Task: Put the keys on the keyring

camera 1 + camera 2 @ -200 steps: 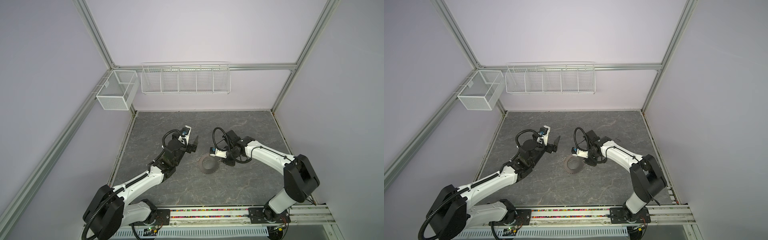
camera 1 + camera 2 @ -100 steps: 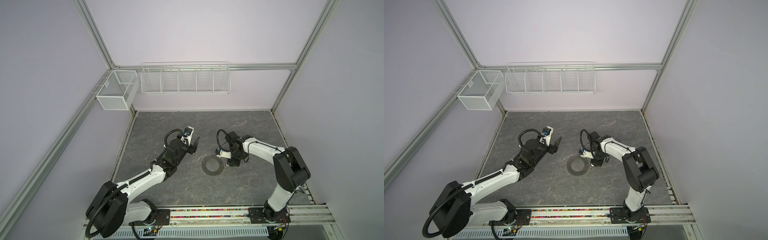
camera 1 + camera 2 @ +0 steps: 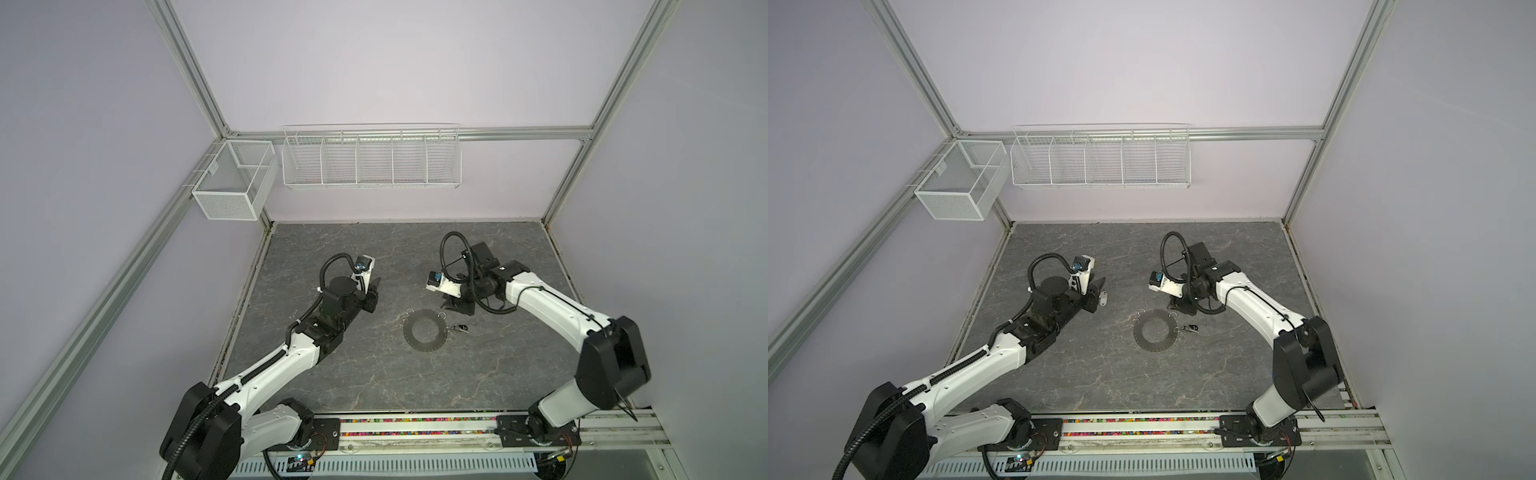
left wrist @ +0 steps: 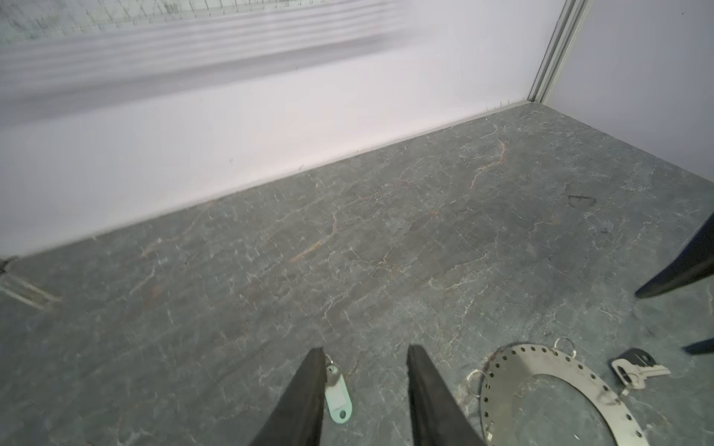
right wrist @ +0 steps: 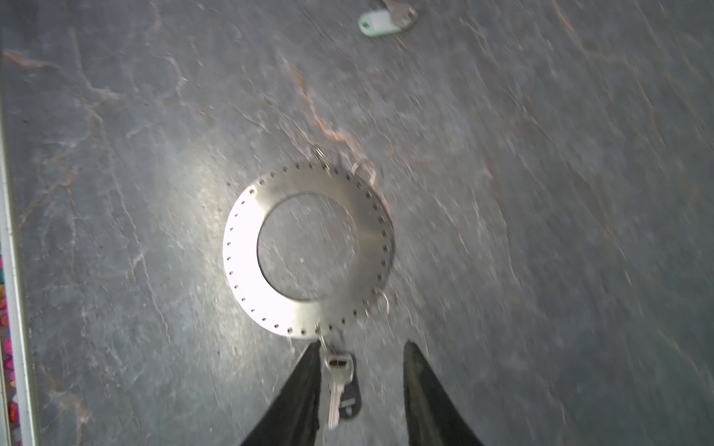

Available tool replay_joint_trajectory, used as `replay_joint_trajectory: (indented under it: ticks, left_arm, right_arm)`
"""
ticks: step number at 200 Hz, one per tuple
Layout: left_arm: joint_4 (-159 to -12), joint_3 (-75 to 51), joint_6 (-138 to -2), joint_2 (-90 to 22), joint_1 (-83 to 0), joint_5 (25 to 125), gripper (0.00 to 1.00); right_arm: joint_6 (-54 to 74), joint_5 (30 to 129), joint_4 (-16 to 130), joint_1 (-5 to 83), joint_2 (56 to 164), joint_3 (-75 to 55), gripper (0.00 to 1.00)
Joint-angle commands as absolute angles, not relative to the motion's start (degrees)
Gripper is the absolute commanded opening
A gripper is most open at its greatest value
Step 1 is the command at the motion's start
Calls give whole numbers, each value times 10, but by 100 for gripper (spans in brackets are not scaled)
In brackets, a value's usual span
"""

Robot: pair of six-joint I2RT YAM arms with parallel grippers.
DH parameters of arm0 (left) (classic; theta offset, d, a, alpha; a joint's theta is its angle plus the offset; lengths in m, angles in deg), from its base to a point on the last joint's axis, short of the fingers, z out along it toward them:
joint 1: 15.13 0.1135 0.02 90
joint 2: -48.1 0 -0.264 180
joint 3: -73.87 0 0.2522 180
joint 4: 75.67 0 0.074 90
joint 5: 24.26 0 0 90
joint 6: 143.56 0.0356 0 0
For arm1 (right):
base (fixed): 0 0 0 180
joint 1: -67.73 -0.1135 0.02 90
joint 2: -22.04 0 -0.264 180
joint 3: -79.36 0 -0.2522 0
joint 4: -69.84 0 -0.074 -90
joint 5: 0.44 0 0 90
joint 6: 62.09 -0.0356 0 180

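Left pincer [image 4: 367, 349]: jaws part-open, a clear gap between the tips, gripping nothing. White-tag key [image 4: 337, 392] flat on the worktop [image 4: 386, 251], well below the raised fingers.

Right pincer [image 5: 362, 343]: about as wide, clamped on nothing either. Black-tag key [image 5: 344, 390] flat on the worktop, well below its raised fingers, blade pointing back toward the wrist.

Keyring [image 5: 240, 247] flat below and ahead of the right pincer's tips; well below the left pincer too, off to one side. Seemingly joined to the black-tag key by a small wire loop at the rim; too blurred to swear to. More small loops [image 5: 380, 305] around the rim.

Hazards, as judged:
- Closing the left pincer from this height: likely to close on air, well above the tag; thin, slick plastic, prone to skidding or flipping out.
- Pressing lower to get under it: tips scraping the worktop, key pinned rather than lifted.
- Lifting the black-tag key, if truly linked: keyring dragged along, rim holes shifted from where expected.
- Keyring unheld: apt to slide away under any threading push.
- Loose loops liable to snag a fingertip.
- Both pincers converging over one small ring: risk of fingers clashing.
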State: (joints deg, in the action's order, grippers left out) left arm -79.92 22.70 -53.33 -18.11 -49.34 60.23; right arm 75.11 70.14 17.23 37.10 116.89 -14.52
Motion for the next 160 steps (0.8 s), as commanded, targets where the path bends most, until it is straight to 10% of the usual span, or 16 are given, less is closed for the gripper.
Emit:
replay_joint_trajectory:
  ticks: [1, 160]
  left_arm:
    - [-825, 220, -598, -177, -473, 646, 35]
    - [-821, 232, -607, -167, -453, 667, 35]
  right_arm:
    - [796, 640, 171, 335, 1254, -94, 33]
    - [811, 715, 200, 257, 1392, -43, 32]
